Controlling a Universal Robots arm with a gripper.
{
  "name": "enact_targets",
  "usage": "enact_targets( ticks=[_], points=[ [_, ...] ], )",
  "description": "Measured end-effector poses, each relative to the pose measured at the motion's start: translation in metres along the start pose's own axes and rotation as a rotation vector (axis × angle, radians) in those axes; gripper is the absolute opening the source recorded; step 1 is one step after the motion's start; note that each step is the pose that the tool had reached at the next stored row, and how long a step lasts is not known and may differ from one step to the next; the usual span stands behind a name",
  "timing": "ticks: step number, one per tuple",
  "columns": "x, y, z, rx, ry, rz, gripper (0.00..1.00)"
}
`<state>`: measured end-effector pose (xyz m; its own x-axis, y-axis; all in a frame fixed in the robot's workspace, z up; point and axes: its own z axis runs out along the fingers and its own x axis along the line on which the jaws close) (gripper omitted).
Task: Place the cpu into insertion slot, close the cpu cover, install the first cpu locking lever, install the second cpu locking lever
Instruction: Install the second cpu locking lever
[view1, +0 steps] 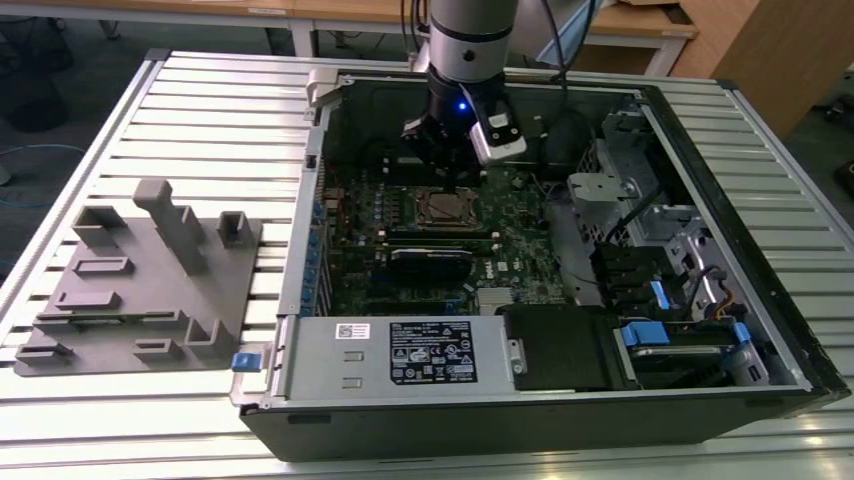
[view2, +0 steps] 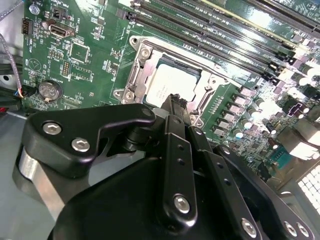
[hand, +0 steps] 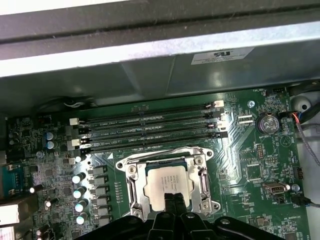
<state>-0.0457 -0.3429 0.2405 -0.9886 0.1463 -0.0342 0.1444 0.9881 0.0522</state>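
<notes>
The cpu (hand: 167, 186) lies flat in the insertion slot (hand: 131, 186) on the green motherboard (hand: 240, 165), framed by the silver cpu cover (hand: 165, 156), which is down around it. The gripper (hand: 173, 204) has its black fingertips pressed together, touching the cpu's near edge. Four long memory slots (hand: 150, 127) run just beyond the cover; a coin battery (hand: 266, 123) sits well apart from it.

Silver-grey cpu (hand: 167, 186), green circuit board (hand: 245, 150)

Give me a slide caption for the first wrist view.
Gripper poised at the edge of the cpu, seated under the closed cpu cover.
</notes>
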Motion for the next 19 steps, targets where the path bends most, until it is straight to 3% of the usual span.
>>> enact_targets(
  ticks=[4,13,19],
  points=[
    [0.0,-0.0001,-0.0002,0.0003,0.0001,0.0,0.1],
    [-0.0026,-0.0177,-0.001,0.0003,0.0001,0.0,0.1],
    [-0.0037,-0.025,-0.0013,0.0002,0.0001,0.0,0.1]
  ],
)
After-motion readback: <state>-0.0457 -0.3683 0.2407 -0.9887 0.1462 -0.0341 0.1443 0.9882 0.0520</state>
